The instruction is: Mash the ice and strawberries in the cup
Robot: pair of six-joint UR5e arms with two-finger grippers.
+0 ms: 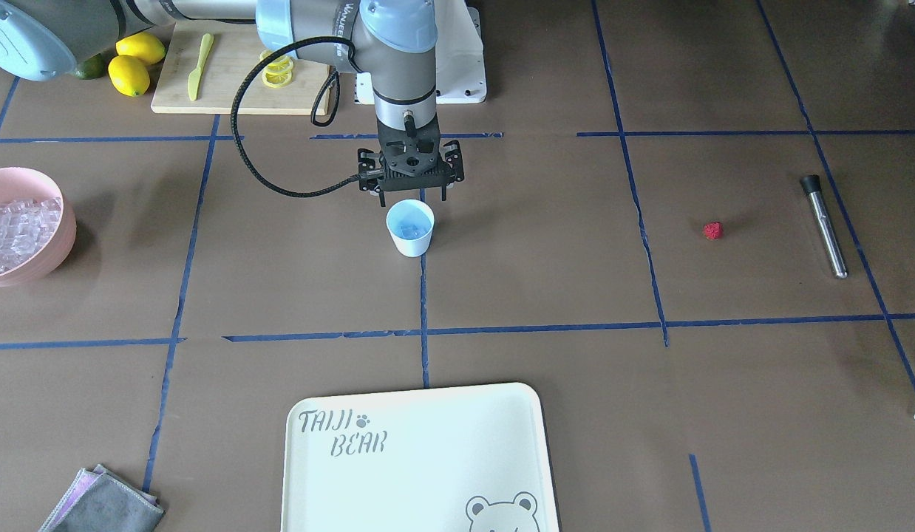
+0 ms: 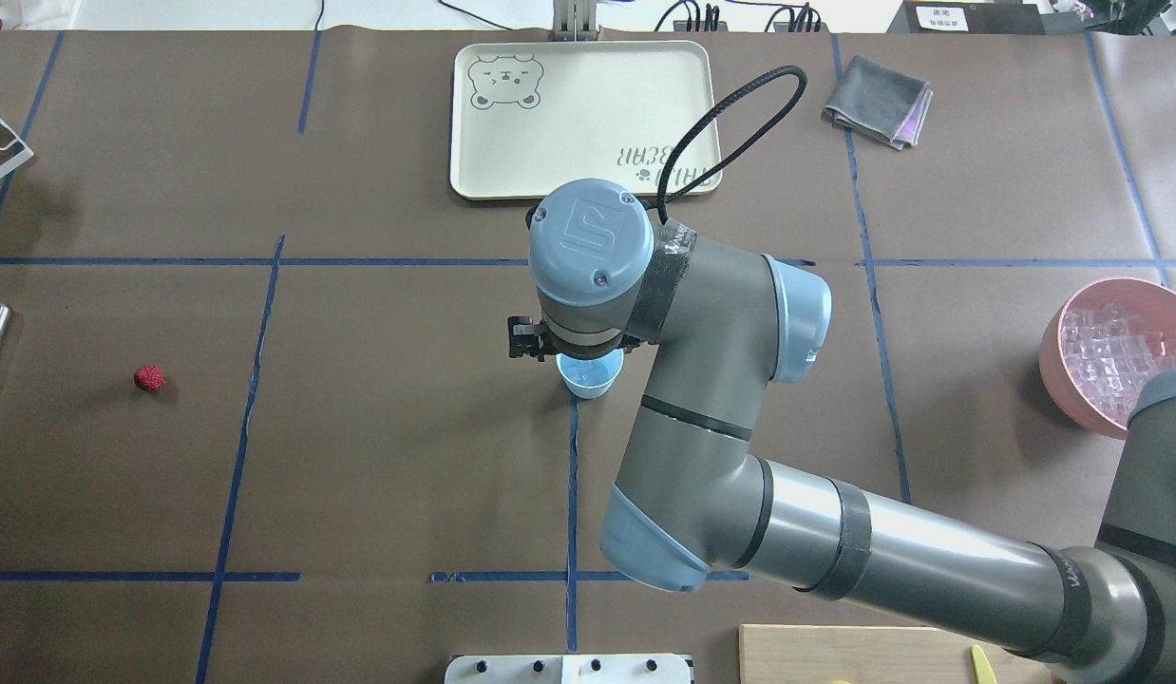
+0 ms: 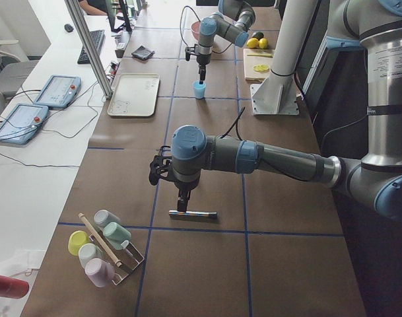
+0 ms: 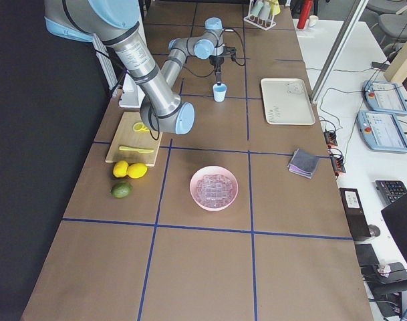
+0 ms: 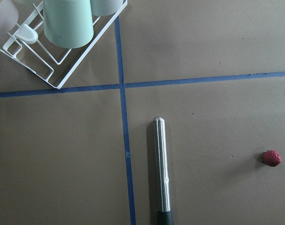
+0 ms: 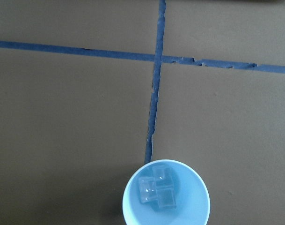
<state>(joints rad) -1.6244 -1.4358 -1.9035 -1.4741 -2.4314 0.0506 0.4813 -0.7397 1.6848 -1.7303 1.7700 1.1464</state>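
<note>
The pale-blue cup [image 1: 410,227] stands upright mid-table and holds three clear ice cubes [image 6: 156,191]. My right gripper [image 1: 413,196] hangs straight above the cup, open and empty, its fingertips apart just over the rim. More ice [image 1: 18,233] fills the pink bowl [image 1: 62,222]. The small red strawberry [image 1: 713,230] lies alone on the table; it also shows in the left wrist view [image 5: 271,158]. My left gripper [image 3: 181,203] hovers over a steel muddler [image 5: 162,173] with a black end. It shows only in the exterior left view, so I cannot tell if it is open or shut.
A white bear tray [image 1: 420,458] lies at the operators' edge, with a grey cloth [image 1: 103,506] beside it. A cutting board [image 1: 228,70] with lemon slices and a yellow knife, and whole lemons [image 1: 136,63], sit near the robot base. A wire rack of cups [image 5: 62,33] stands beyond the muddler.
</note>
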